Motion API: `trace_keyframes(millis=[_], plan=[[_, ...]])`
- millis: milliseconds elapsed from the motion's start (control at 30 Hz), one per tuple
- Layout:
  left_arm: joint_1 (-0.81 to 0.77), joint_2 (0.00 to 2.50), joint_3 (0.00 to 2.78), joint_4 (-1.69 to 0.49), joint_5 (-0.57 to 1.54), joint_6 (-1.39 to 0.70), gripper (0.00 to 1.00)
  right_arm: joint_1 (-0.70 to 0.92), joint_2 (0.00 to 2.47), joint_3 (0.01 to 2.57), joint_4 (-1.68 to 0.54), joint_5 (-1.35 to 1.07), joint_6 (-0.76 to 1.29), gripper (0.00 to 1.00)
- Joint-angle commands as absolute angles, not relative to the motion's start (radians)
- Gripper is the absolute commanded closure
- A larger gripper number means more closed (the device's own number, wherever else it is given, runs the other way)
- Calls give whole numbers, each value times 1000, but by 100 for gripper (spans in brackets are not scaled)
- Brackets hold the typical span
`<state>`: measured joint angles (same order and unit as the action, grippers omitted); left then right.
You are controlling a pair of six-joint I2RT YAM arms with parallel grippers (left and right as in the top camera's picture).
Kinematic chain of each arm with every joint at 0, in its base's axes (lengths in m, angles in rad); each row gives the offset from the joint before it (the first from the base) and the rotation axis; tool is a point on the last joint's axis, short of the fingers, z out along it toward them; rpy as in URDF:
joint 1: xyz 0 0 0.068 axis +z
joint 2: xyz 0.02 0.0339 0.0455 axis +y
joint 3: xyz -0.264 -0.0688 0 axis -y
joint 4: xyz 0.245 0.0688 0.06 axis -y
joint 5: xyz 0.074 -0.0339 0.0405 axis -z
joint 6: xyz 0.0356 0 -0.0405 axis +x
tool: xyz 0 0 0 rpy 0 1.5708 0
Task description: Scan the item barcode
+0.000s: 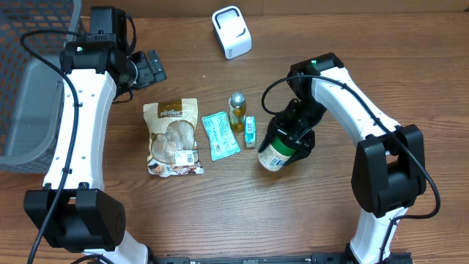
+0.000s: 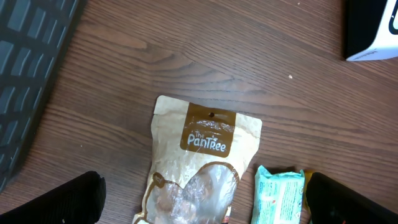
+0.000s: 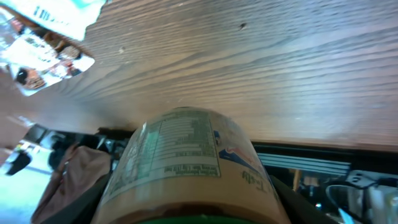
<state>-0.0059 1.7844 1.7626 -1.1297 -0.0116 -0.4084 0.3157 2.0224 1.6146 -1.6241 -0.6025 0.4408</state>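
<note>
pouch (image 2: 205, 162): "the pantree"; jar (image 3: 180, 155) txt blurry

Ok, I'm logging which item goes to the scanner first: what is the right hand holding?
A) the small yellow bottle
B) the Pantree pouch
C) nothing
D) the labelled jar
D: the right hand is clamped on the labelled jar, while the pouch and small yellow bottle lie on the table.

Labelled jar (image 1: 275, 157) in the right end effector (image 1: 288, 141)

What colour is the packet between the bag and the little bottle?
Light teal; the packet shows best in the overhead view.
</note>
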Motion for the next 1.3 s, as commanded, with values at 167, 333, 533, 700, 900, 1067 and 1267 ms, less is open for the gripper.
trace_keyframes(millis=[167,333,533,700,900,1067,1267], plan=[[-7,1773,1781,-1129,-10,-396,0,313,1993,1632,-1645,-677,440,96],[-7,1773,1781,-1129,-10,-396,0,313,1993,1632,-1685,-731,440,96],[-7,1773,1781,-1129,-10,-396,0,313,1993,1632,-1686,-735,440,96],[-7,1773,1781,-1129,-10,-396,0,313,1993,1632,-1687,-736,441,96],[-7,1773,1781,-1129,-10,-396,0,313,1993,1632,-1695,-736,441,96],[-7,1773,1781,-1129,-10,-396,0,313,1993,1632,-1695,-736,441,96],[-7,1773,1781,-1129,-10,-396,0,313,1993,1632,-1695,-743,441,96]])
